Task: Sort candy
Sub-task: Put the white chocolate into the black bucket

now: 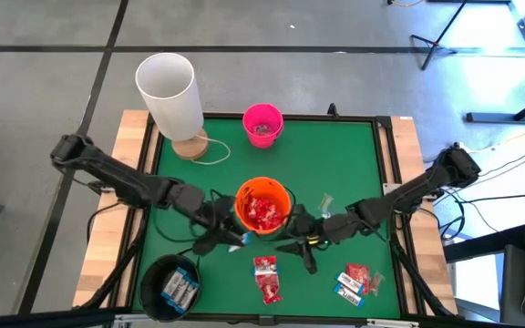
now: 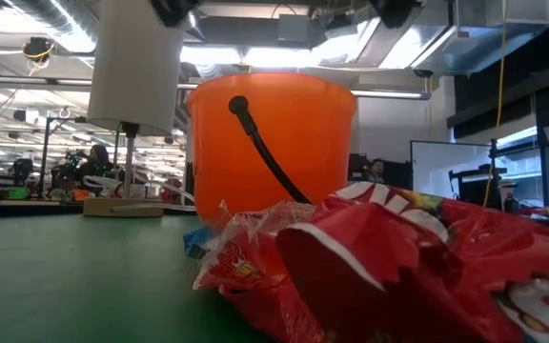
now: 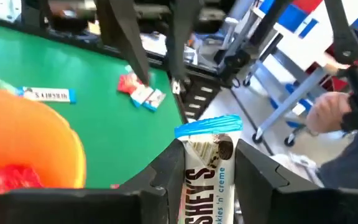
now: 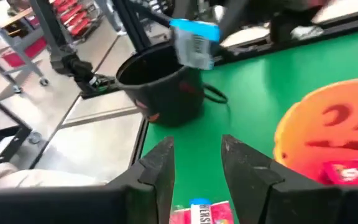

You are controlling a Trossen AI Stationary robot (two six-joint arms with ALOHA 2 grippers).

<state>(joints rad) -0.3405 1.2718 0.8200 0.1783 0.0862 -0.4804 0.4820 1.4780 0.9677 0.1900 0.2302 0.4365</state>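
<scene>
My left gripper (image 1: 229,239) is at the near-left side of the orange bucket (image 1: 262,205) and is shut on a white-and-blue candy bar (image 3: 207,174). That bucket holds red packets (image 1: 262,214). My right gripper (image 4: 194,162) is open and hovers near the bucket's near-right side (image 1: 301,246). It is close to a red packet and a bar (image 4: 201,211) that lie on the green mat. More candy lies flat at the near edge: red packets (image 1: 265,278) and a mixed cluster (image 1: 354,281). The black bucket (image 1: 173,287) holds white-and-blue bars. My left gripper pinches the white-and-blue bar between its two fingers (image 3: 160,180), on the bar's long sides near one end. The bar lies along the fingers, and its crimped blue end (image 3: 207,126) sticks out past the fingertips. It (image 4: 194,40) is lifted clear of the mat, seen in the air by the black bucket.
A pink bucket (image 1: 262,123) stands at the far edge. A tall white cylinder on a wooden base (image 1: 167,91) stands at the far-left corner. A single small wrapper (image 1: 326,202) lies right of the orange bucket. Open green mat lies between the buckets, far right and far left.
</scene>
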